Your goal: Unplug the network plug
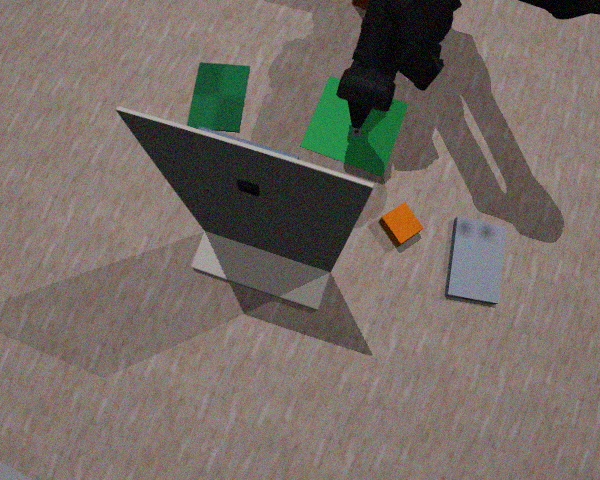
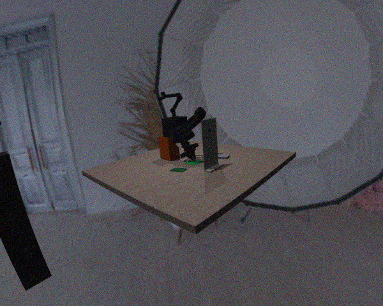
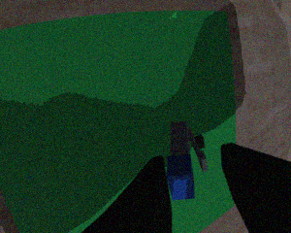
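The plug has a blue end, a dark body and a thin tab at its side. It is over the bright green marked square, low at or near the surface. My gripper is partly open around the plug. In the wrist view the left finger is close beside the plug, and a gap shows between the plug and the right finger. The upright panel stands beside the square; its socket face is hidden in the top view.
A smaller dark green patch lies beside the marked square, behind the panel in the top view. An orange block and a flat grey-blue slab lie to the panel's right. An orange box stands by the arm's base.
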Controlling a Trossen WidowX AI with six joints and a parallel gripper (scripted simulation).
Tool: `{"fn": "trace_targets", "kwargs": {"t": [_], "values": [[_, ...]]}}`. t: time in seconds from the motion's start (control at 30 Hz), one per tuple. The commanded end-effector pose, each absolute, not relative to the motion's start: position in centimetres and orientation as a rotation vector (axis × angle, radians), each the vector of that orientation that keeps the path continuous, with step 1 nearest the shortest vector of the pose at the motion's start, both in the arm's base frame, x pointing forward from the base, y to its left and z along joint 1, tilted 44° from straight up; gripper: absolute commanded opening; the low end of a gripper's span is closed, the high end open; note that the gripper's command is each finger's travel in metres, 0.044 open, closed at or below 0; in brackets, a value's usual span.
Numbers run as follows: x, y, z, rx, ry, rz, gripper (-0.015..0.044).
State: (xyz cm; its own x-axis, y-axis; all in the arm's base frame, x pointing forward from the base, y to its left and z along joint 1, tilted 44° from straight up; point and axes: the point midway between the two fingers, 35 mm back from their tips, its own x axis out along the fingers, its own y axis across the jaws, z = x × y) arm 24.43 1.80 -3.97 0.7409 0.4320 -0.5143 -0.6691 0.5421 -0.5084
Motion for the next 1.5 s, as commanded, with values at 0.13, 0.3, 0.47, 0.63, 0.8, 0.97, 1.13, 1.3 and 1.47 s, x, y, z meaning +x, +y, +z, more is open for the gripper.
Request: {"fn": "trace_targets", "kwargs": {"t": [0.13,0.3,0.47,0.63,0.8,0.97,1.13,1.3,1.47], "values": [[24.4,1.8,-3.9,-0.748,0.348,0.671,0.0156],[24.3,1.6,-3.8,-0.747,0.351,0.672,0.0156],[24.1,1.5,-3.7,-0.746,0.353,0.673,0.0156],[23.9,1.4,-3.6,-0.744,0.356,0.674,0.0156],[23.7,1.2,-3.5,-0.743,0.358,0.674,0.0156],[23.6,1.1,-3.4,-0.741,0.360,0.675,0.0156],[23.4,1.0,-3.3,-0.739,0.362,0.676,0.0156],[23.2,0.9,-3.2,-0.737,0.364,0.676,0.0156],[23.0,0.8,-3.1,-0.735,0.366,0.676,0.0156]]}}
